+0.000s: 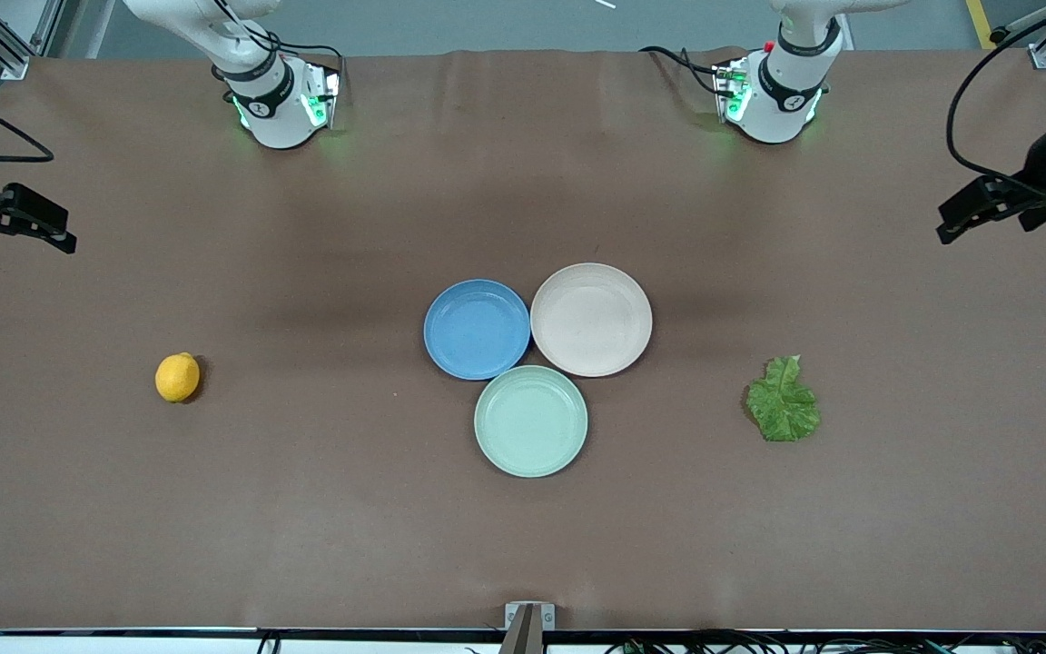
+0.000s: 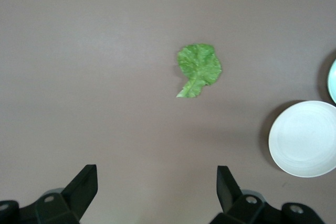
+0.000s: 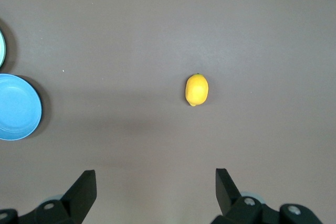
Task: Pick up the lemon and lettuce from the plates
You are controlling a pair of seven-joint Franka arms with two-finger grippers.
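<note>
The lemon [image 1: 177,377] lies on the bare table toward the right arm's end, off any plate; it also shows in the right wrist view [image 3: 197,89]. The lettuce [image 1: 784,401] lies flat on the table toward the left arm's end, also seen in the left wrist view [image 2: 199,69]. The blue plate [image 1: 477,328] and the beige-pink plate [image 1: 591,319] sit side by side mid-table, both empty. My right gripper [image 1: 64,229] [image 3: 156,177] is open and empty, up in the air, with the lemon ahead of it. My left gripper [image 1: 945,222] [image 2: 156,174] is open and empty, raised, with the lettuce ahead of it.
A pale mint-green plate [image 1: 531,421], empty, touches the two other plates on the side nearer the front camera. The arm bases [image 1: 282,100] [image 1: 773,95] stand along the table's edge farthest from the front camera. A small bracket [image 1: 528,618] sits at the edge nearest it.
</note>
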